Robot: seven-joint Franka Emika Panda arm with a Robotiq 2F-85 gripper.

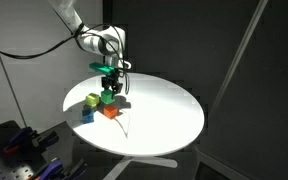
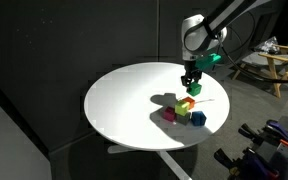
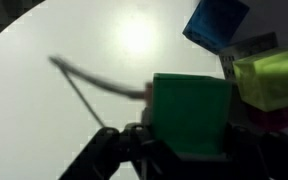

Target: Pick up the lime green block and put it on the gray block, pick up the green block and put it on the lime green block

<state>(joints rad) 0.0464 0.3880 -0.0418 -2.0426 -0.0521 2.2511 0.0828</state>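
My gripper [image 1: 108,88] is shut on the green block [image 3: 189,112], which fills the space between the jaws in the wrist view. In an exterior view the green block [image 1: 108,97] hangs just over the orange cube [image 1: 110,113]. The lime green block [image 3: 272,80] sits close beside the held block, with a reddish cube edge showing below it; it also shows in an exterior view [image 1: 91,100]. The bluish-gray block [image 3: 216,22] lies close to them, near the table's front [image 1: 86,116]. The lime green block rests on another cube. The gripper also shows in an exterior view [image 2: 191,88].
All cubes cluster on a round white table [image 1: 169,120], near its edge [image 2: 114,100]. A thin dark line [image 3: 89,85] lies on the tabletop beside the cluster. A magenta cube [image 2: 169,115] sits in the group. Dark walls stand behind the table.
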